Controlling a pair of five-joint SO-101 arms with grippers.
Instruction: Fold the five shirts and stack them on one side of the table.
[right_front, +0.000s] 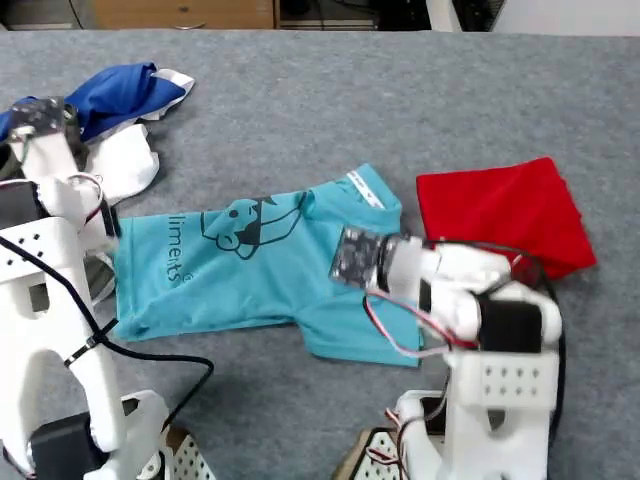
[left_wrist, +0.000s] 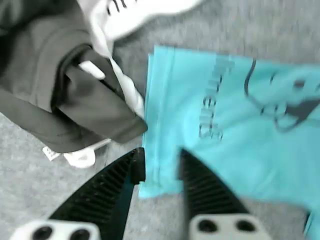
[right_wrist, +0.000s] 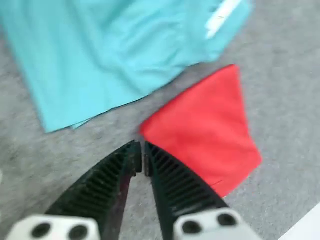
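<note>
3 crumpled shirts lie at 10 o'clock on the table; beside them the left hand, spread, straddles the hem of the flat teal shirt. The right hand, pressed together, hangs by the folded red shirt at 3 o'clock.

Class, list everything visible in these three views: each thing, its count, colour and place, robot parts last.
teal shirt: one, teal with dark print, spread flat mid-table.
red shirt: one, red, folded, beside the teal shirt's collar end.
blue shirt: one, blue, crumpled at the far corner by the left arm.
white shirt: one, white, crumpled against the blue shirt.
dark shirt: one, dark grey, bunched beside the teal shirt's hem.
table: one, grey surface.
left gripper: one, black fingers open at the teal shirt's hem corner.
right gripper: one, black fingers shut, above the table by the red shirt.
</note>
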